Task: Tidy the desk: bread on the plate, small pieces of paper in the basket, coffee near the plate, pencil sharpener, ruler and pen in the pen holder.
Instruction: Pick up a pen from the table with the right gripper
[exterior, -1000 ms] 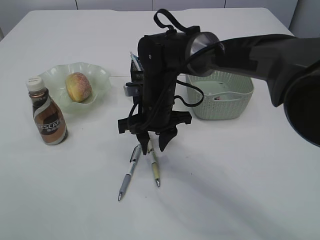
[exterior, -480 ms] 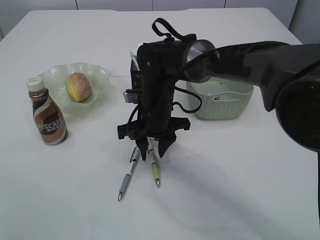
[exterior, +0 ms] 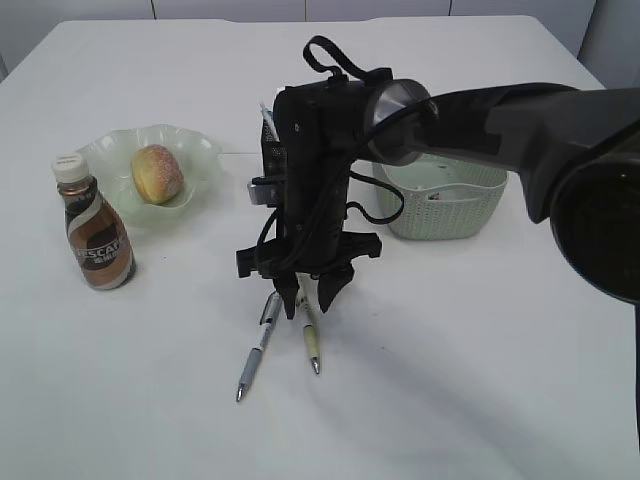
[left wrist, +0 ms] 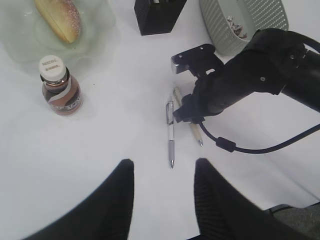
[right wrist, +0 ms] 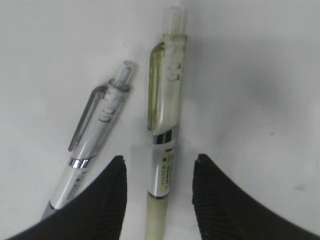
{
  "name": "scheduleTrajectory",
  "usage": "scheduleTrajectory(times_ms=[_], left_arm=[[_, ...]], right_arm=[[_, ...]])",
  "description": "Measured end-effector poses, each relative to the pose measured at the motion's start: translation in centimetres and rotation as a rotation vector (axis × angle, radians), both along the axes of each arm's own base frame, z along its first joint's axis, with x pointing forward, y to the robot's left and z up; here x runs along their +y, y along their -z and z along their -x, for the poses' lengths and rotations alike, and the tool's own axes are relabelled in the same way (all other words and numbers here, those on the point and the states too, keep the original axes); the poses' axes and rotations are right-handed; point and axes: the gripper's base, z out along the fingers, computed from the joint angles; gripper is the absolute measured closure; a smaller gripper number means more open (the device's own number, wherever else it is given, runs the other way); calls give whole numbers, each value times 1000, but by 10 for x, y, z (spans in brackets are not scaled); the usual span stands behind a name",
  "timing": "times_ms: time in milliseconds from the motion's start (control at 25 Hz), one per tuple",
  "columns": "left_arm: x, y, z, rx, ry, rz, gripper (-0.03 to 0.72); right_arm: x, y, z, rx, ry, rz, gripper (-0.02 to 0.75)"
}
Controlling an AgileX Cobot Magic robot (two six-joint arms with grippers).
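Exterior view: the desk [exterior: 480, 380] is a plain, matte white top. At about 9 o'clock stands the coffee [exterior: 93, 228], a smooth bottle with brown and white swirls and a cream cap. Just behind it is the plate [exterior: 205, 152], pale green glass with a wavy rim, and the round golden bread [exterior: 157, 173] lies in it. At 2 o'clock sits the basket [exterior: 470, 200], sage green plastic with many small holes. The black mesh holder [exterior: 272, 150] is mostly hidden behind the right arm. The right gripper [exterior: 310, 297] points down over two pens near the centre: a grey pen [exterior: 256, 350] and a yellowish pen [exterior: 312, 345].

Left wrist view: the left gripper [left wrist: 162, 192] hangs above bare desk with its fingers half spread and nothing between them. The pens lie at 12 o'clock from it, and the basket, at 1 o'clock, holds small paper pieces [left wrist: 236, 27].

Right wrist view: the yellowish pen, clear plastic with a black ring, lies between the two black fingers [right wrist: 107, 200], which stand half apart and do not touch it. The grey pen lies outside the left finger, slightly tilted.
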Motion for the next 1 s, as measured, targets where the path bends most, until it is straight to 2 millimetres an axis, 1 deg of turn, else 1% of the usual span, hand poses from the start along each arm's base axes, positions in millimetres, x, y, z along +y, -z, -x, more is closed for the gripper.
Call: scheduleTrajectory(times_ms=[160,320,680,760,920,1000], left_arm=[[0,0,0,1,1,3,389],[0,0,0,2,2,5,389],[-1,0,0,4,4,9,389],[-1,0,0,4,4,10,389],[-1,0,0,4,4,10,389],[-1,0,0,4,4,10,389]], right_arm=[[0,3,0,3,-1,4,412],[1,14,0,26,2,11,412],[0,14,-1,21,-1,19,419],[-1,14,-1,17,-4,26,455],[-1,14,-1,12,-7,33,613],[-2,14,-2,9,-9,37,659]])
